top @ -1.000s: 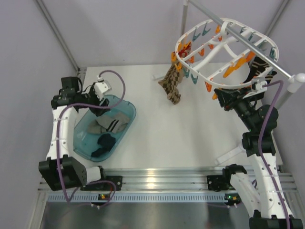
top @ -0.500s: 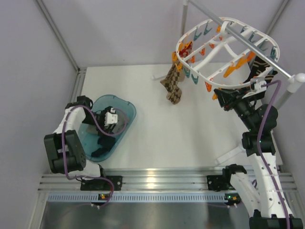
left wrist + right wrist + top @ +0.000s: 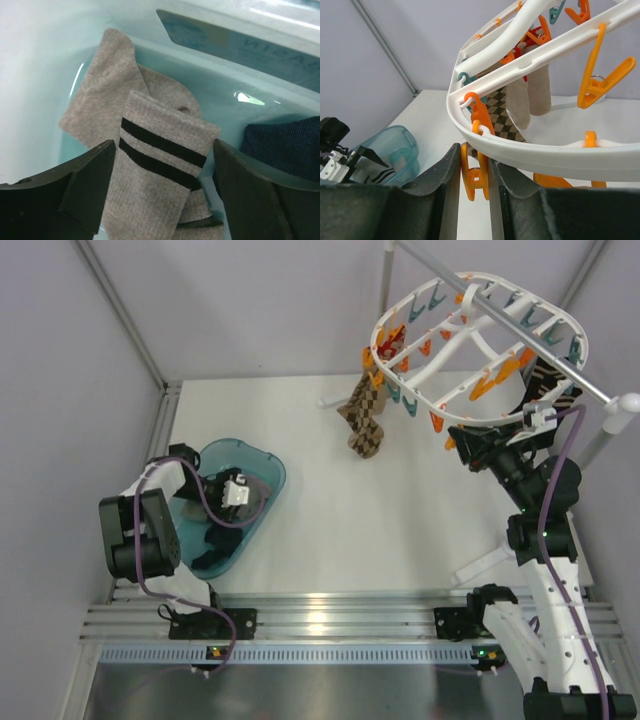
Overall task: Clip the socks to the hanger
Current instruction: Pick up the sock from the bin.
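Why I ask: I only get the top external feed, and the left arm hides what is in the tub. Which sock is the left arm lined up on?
Observer: The left fingers are open, one on either side of a grey sock with two black stripes.
Operator: Is it lying on the tub floor?
Observer: No, another grey sock lies beneath it.
Operator: And the right arm, is it on a peg?
Observer: Yes, the right fingers are closed on an orange peg hanging from the white rim of the hanger.
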Motion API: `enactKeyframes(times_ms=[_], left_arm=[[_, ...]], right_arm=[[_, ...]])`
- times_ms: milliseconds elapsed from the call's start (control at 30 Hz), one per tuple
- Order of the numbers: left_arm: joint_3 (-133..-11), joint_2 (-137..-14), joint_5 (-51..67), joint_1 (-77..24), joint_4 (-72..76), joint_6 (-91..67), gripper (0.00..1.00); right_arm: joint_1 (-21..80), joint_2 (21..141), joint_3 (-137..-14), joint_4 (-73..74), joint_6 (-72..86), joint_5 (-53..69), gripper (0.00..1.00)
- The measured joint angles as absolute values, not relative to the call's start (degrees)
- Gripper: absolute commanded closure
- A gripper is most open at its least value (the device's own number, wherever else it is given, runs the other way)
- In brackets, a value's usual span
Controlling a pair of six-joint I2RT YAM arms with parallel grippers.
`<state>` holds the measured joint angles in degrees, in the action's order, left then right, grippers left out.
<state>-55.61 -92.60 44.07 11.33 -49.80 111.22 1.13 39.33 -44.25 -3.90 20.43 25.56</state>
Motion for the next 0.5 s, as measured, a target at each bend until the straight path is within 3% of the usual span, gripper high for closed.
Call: enactKeyframes(times_ms=[67, 100, 233, 400, 500], left_arm=[[-55.61, -93.6, 43.38, 11.33, -49.54, 111.61, 0.23], [-55.61, -94.02, 43.07, 11.33, -49.45, 111.79, 0.34], [-55.83, -95.0, 42.3, 11.33, -49.45, 112.49, 0.54], [-57.12, -95.55, 41.89, 11.33, -49.67, 112.68, 0.73], [-58.15, -95.55, 41.67, 11.33, -49.91, 112.79, 0.94]], right_arm=[[1.13, 39.51, -44.25, -3.7, 20.25, 25.56, 1.0], [1.13, 39.55, -44.25, -3.68, 20.1, 25.54, 1.0], [1.13, 39.55, -44.25, -3.51, 19.94, 25.52, 1.0], [1.1, 39.75, -44.27, -3.36, 19.9, 25.52, 1.0], [1.1, 39.81, -44.27, -3.36, 19.88, 25.52, 1.0]])
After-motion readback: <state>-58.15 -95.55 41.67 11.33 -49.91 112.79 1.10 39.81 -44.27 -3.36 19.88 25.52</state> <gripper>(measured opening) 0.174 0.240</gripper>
